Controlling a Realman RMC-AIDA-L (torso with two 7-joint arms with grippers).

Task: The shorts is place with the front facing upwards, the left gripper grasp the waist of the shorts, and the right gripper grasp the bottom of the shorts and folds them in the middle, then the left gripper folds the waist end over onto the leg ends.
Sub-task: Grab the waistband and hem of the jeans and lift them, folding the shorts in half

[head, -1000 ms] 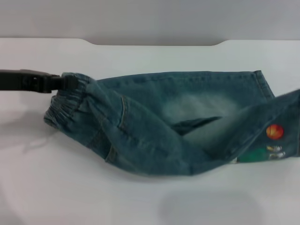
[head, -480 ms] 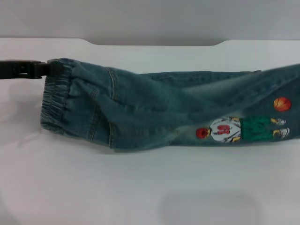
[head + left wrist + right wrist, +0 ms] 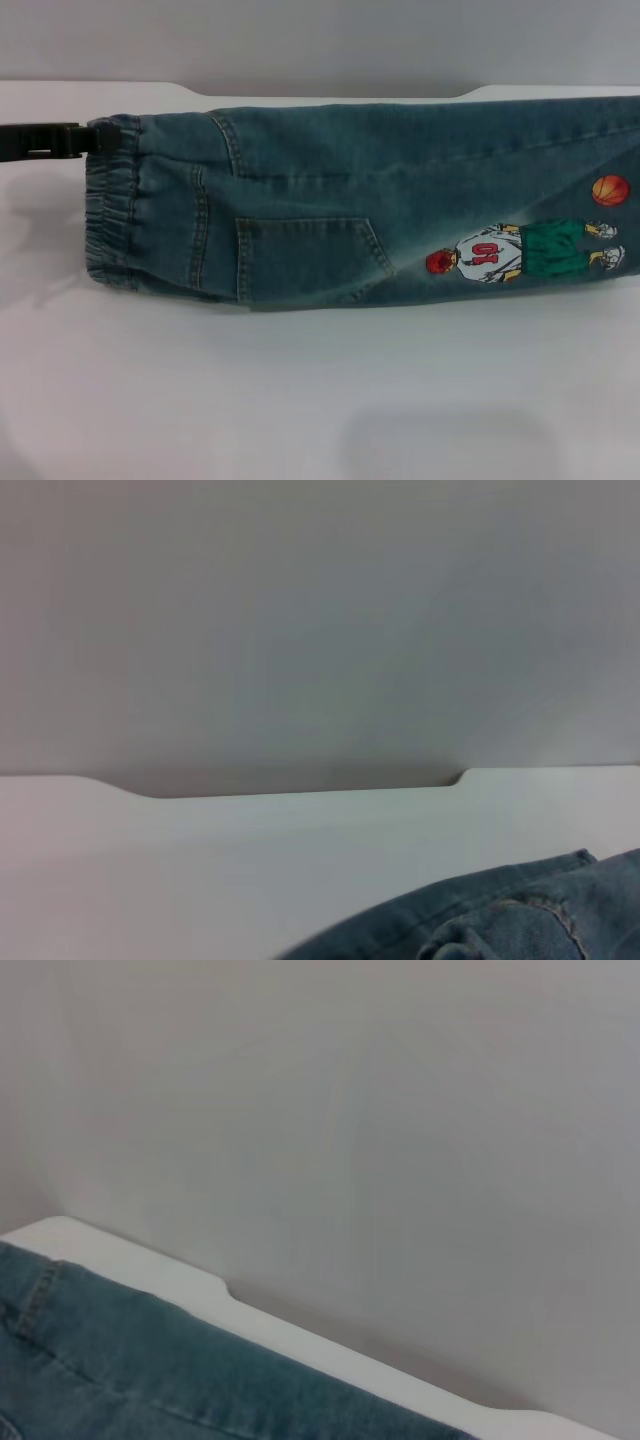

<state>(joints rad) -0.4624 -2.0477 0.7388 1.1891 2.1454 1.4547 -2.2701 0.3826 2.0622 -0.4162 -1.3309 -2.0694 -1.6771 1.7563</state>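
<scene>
Your shorts (image 3: 330,205) lie folded lengthwise on the white table (image 3: 300,400), one leg laid over the other, with a back pocket (image 3: 310,255) and the cartoon patch (image 3: 525,250) facing up. The waist of the shorts (image 3: 112,205) sits at your left, and the legs run off the right edge of the head view, so the leg ends are out of sight.

The left gripper (image 3: 92,140) is pinched onto the far corner of the waistband — closed on the ruffled denim, as far as the head view shows. The right gripper appears in no view; its wrist camera sees only denim, table edge and wall, so I cannot tell whether it holds the cuffs.

The lengthwise fold looks about finished, and the near edge slants rather than running straight. Before you let go, lay the cloth flat so both layers line up. For the next fold you probably want a grip that carries the whole waistband — a corner pinch may let the near side sag and twist. Lift just enough to clear the cloth, then travel straight along the legs.
</scene>
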